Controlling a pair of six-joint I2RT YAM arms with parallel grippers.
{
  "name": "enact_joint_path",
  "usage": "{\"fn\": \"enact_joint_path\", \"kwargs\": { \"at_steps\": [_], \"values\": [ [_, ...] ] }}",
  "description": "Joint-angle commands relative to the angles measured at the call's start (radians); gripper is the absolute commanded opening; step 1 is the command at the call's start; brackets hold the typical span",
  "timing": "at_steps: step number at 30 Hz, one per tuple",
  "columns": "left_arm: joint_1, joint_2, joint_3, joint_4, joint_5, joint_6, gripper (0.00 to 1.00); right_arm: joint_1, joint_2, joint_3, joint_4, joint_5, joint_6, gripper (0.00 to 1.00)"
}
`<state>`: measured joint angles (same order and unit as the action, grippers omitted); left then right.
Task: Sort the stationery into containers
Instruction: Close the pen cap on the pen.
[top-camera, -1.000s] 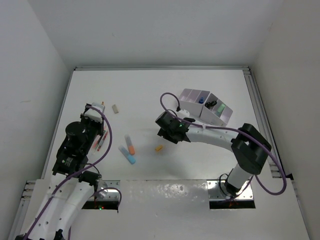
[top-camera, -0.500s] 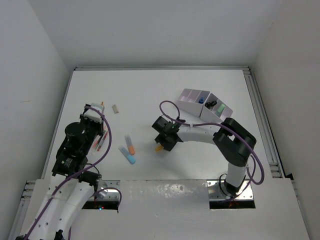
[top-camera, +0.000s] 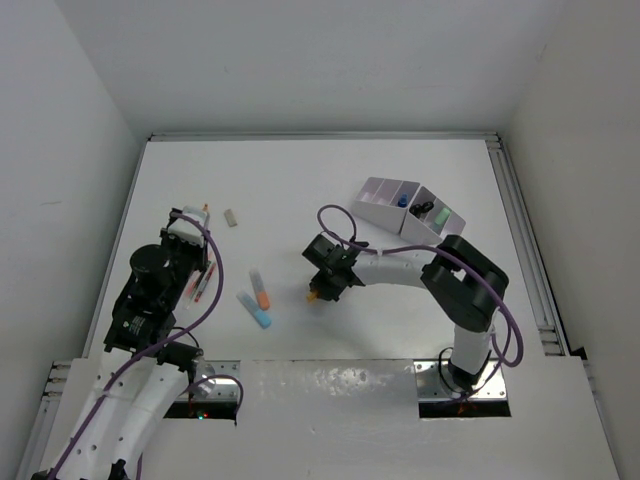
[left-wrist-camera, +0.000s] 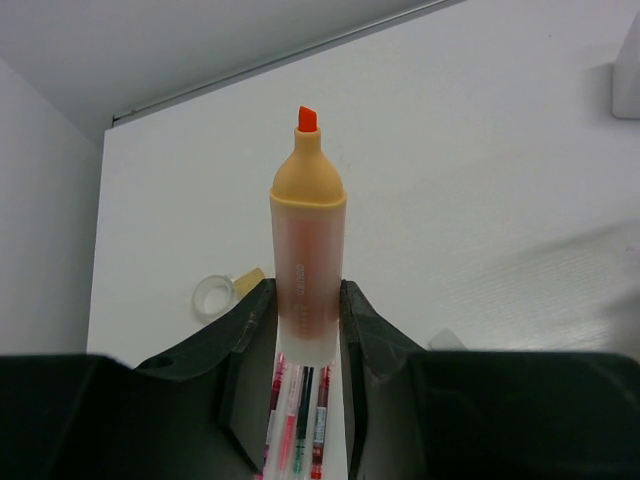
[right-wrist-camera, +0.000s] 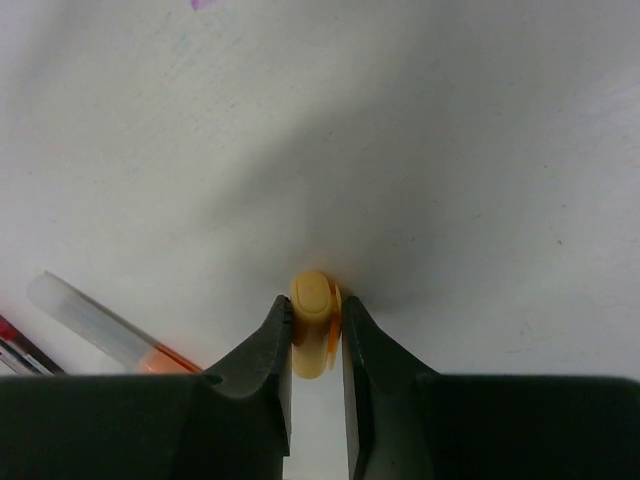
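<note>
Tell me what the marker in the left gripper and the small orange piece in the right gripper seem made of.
The marker looks plastic: frosted translucent barrel, matte orange shoulder. The orange piece is smooth, rounded, faintly glossy: probably plastic, possibly rubber.

Bright, even light fills the table (top-camera: 300, 180), with glare on the metal plate (top-camera: 330, 385). A soft shadow crosses the right wrist view; the marker (left-wrist-camera: 307, 250) looks sharp.

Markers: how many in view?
3. Orange marker in left pincer; orange-ended marker and blue marker side by side mid-table. The organizer may hide more.
</note>
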<state>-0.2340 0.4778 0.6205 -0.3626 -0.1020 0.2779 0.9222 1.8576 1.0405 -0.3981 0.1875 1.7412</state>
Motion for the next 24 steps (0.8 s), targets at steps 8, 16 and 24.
{"fn": "enact_joint_path", "kwargs": {
  "at_steps": [8, 16, 24],
  "values": [
    [0.009, -0.002, -0.037, 0.161, 0.467, -0.198, 0.00, -0.029, -0.231, 0.061, 0.257, 0.272, -0.751, 0.00],
    [-0.033, 0.178, -0.021, 0.307, 0.528, -0.417, 0.00, -0.031, -0.336, 0.268, 0.375, 0.282, -1.123, 0.00],
    [-0.105, 0.315, 0.055, 0.318, 0.506, -0.419, 0.00, 0.010, -0.304, 0.352, 0.518, 0.185, -1.278, 0.00]
  ]
}}
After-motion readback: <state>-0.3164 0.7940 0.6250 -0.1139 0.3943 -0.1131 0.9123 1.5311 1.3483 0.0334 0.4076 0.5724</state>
